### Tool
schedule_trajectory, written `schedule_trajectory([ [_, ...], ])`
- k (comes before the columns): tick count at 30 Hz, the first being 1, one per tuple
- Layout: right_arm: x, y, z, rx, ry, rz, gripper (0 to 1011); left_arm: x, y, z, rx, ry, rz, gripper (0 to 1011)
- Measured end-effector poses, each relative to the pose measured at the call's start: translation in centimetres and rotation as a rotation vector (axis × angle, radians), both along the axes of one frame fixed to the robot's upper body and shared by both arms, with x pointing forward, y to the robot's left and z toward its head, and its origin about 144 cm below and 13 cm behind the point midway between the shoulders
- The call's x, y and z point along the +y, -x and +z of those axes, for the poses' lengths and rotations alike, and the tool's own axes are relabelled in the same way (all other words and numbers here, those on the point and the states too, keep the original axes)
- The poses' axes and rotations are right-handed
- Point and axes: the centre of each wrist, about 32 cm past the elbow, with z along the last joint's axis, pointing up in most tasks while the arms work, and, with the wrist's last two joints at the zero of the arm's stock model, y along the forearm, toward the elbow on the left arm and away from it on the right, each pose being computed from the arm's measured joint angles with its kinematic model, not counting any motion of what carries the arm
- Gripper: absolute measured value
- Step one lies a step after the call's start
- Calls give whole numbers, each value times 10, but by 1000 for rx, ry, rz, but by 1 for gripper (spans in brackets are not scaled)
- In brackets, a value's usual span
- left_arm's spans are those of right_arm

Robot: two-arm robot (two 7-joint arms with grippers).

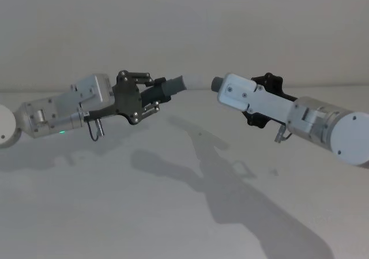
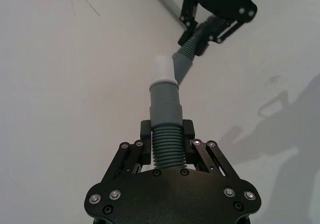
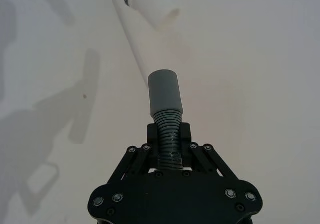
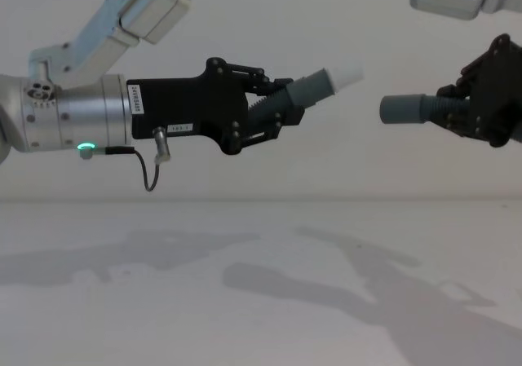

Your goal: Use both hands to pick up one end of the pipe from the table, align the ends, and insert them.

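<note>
Left gripper [image 4: 292,109] is clamped on the white-tipped piece [image 4: 308,90], right gripper [image 4: 457,109] on the socket piece [image 4: 424,108], both well above the table [image 4: 245,301]. Alignment is judged in hand: the upturned white tip [image 4: 342,78] must be levelled with the socket mouth [image 4: 398,108]. Their gap is shown side-on by the chest view, each grip by the wrist views

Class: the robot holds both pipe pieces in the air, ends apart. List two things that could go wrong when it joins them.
1. In the chest view the white tip of the pipe piece in the left gripper tilts upward and sits higher than the grey socket mouth held by the right gripper; it could hit the rim or miss.
2. Both grippers clamp ribbed sections, which may flex, so a piece might buckle rather than seat.
</note>
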Motion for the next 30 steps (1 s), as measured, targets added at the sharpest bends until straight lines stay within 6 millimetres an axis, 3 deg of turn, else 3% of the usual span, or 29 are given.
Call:
schedule_trajectory([
  [30, 1, 24, 16, -8, 78, 68, 223, 4, 1, -11, -29, -8, -9, 327],
])
